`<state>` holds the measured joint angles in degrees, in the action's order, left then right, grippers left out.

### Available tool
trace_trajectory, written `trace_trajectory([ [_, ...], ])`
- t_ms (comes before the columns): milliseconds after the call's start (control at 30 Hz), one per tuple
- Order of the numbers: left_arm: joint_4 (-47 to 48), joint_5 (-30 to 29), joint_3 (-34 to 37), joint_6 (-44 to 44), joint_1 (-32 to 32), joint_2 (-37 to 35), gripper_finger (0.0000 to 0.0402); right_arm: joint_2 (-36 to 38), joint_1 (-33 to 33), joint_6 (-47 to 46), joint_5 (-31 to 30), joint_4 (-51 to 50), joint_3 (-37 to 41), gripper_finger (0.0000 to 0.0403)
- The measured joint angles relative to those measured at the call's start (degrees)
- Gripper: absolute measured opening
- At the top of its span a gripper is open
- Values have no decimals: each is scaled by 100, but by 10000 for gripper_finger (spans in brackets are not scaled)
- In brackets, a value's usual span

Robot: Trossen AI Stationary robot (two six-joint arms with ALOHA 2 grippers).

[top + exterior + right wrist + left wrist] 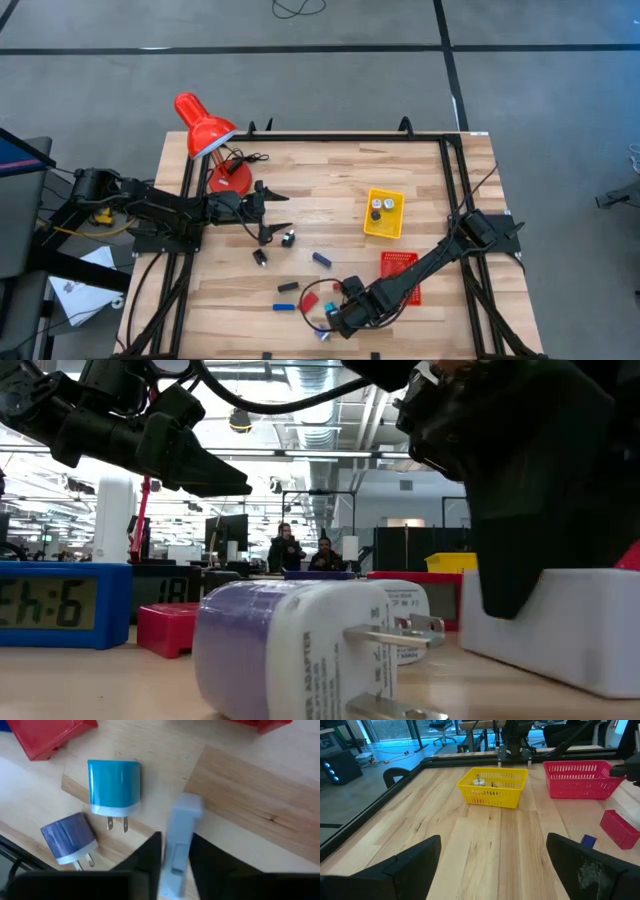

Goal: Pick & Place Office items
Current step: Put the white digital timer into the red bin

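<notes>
My right gripper (175,851) pinches a pale-blue bar (179,832) at lower centre. Its long axis runs straight out between my fingers. My left gripper (277,212) waits wide open, empty.

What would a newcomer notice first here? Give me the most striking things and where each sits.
The big red desk lamp stands at the table's far left corner, beside the waiting left gripper, open above bare wood. A yellow basket and a red basket sit on the right side. Near the front edge, the right gripper closes on a pale blue block, next to a blue plug and a purple plug.
</notes>
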<state>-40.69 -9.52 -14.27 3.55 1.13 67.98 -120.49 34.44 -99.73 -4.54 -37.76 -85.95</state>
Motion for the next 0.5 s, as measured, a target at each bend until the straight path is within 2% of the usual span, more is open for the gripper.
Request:
trace_trajectory([
  [100,0,0,1,0,0,-1,356,84,0,384,-56,-113,0,42],
  [167,0,0,-1,0,0,0,356,231,14,635,-269,-383,-60,42],
  [333,-1,0,-1,0,0,-2,356,841,96,1050,-904,-2064,-586,42],
  [500,-2,0,0,0,0,-1,356,1415,117,1521,-834,-3788,-603,44],
])
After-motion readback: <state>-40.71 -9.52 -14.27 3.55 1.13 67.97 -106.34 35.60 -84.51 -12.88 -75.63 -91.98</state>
